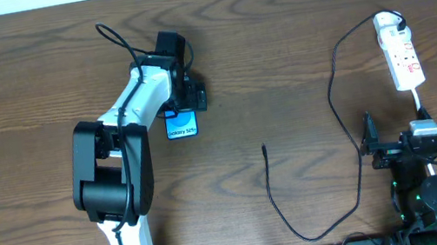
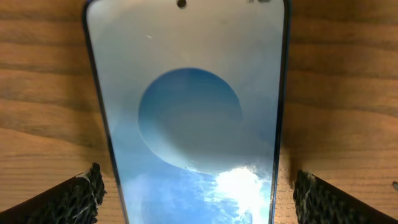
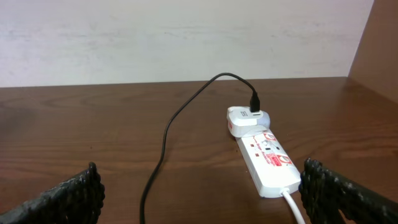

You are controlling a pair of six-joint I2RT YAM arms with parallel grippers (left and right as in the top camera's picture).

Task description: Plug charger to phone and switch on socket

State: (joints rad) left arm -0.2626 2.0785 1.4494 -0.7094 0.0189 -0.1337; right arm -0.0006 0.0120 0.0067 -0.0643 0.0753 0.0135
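The phone (image 1: 181, 126) lies flat and screen up, lit blue, left of the table's middle and closer to the far edge than the near one, under the tip of the left arm (image 1: 112, 170). That arm rises from the near edge, folds at a bulky black elbow and stretches its white forearm toward the far edge. Its wrist is bent down, so the left gripper (image 1: 185, 103) hangs right over the phone. Its fingers (image 2: 78, 199) are apart, one on each long side of the phone, with a sliver of wood showing between each pad and the phone's edge. The right arm (image 1: 428, 195) is folded low by the near right corner. The right gripper (image 1: 397, 140) points toward the far edge, fingers spread wide on nothing. The table (image 1: 274, 26) is dark brown wood grain. A pale wall (image 3: 186, 37) stands behind the far edge and a wooden side panel (image 3: 379, 56) along the right edge. The socket (image 1: 399, 54) lies near the far right corner, running far to near, and its white cord (image 1: 420, 99) leaves the near end. A white adapter (image 1: 387, 23) sits in the far outlet. From it the charger (image 3: 165, 140) arcs inward, runs to the near edge, loops and comes back. Its plug tip (image 1: 263, 145) lies bare on the wood near the table's middle, well apart from the phone.
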